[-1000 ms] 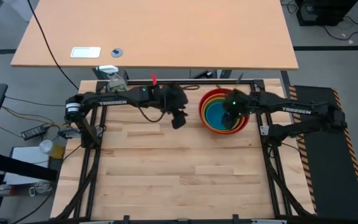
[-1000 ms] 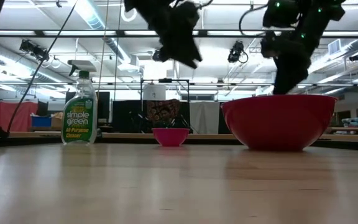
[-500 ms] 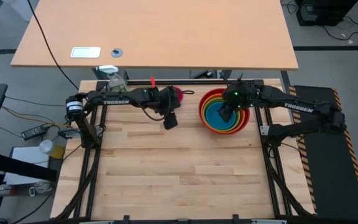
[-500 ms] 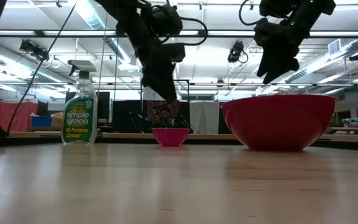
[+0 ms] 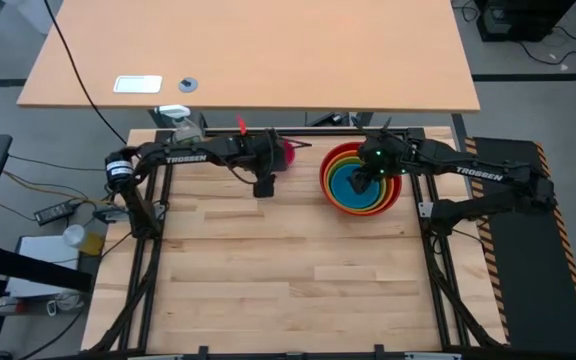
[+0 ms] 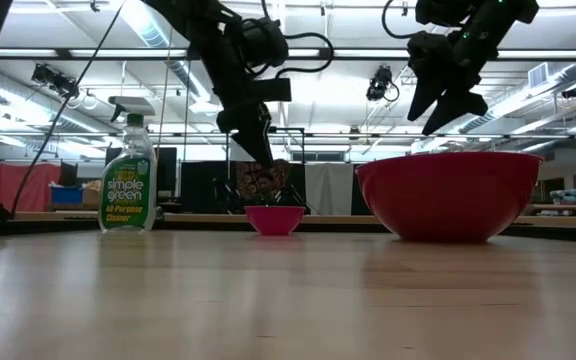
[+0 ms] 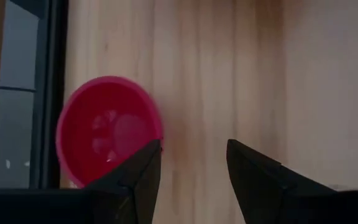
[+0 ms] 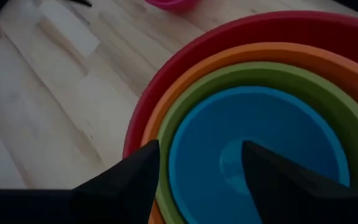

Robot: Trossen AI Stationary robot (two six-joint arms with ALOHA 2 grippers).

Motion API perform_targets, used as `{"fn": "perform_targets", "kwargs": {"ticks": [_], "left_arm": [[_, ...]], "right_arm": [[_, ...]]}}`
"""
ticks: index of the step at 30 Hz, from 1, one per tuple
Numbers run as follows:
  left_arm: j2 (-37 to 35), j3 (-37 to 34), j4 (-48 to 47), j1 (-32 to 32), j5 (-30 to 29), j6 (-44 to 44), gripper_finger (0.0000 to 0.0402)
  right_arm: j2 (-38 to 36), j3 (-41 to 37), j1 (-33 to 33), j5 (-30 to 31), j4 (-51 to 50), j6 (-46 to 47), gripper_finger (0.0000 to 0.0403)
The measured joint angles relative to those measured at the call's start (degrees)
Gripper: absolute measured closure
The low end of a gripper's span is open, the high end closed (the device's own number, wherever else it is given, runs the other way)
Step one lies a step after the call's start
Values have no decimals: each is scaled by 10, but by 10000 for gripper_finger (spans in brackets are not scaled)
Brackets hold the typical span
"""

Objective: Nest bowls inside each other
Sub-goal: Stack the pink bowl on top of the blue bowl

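Fingers of the left gripper (image 7: 191, 180) hang apart, empty, beside the pink bowl (image 7: 107, 129); right gripper (image 8: 199, 180) fingers spread, empty, above 4 nested bowls (image 8: 260, 143).

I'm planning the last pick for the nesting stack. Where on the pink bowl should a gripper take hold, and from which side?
Probably the rim, from above. The pink bowl sits upright and open on the table, its thin wall being the only narrow part: one finger inside, one outside. The left gripper hangs open above and beside it, so the rim section nearest that gripper looks easiest, away from the table's edge rail.
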Motion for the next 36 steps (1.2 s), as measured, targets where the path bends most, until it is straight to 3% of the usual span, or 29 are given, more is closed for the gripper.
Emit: {"fn": "perform_targets", "kwargs": {"ticks": [4, 13, 16, 20, 25, 29, 36], "left_arm": [[0, 0, 2, 34, 28, -64, 217], [23, 1, 14, 157, 79, -467, 217], [47, 0, 23, 182, 116, -544, 215], [76, 1, 36, 186, 123, -570, 203], [94, 0, 38, 172, 67, -572, 186], [109, 0, 53, 162, 62, -572, 183], [134, 0, 55, 158, 79, -577, 225]], "right_arm": [[0, 0, 7, 7, 2, 14, 172], [0, 0, 17, 16, 29, 18, 173], [0, 0, 17, 15, 41, 14, 173], [0, 0, 17, 15, 46, 12, 173], [0, 0, 17, 11, 46, 12, 173], [0, 0, 17, 11, 47, 11, 173], [0, 0, 17, 10, 48, 8, 173]]}}
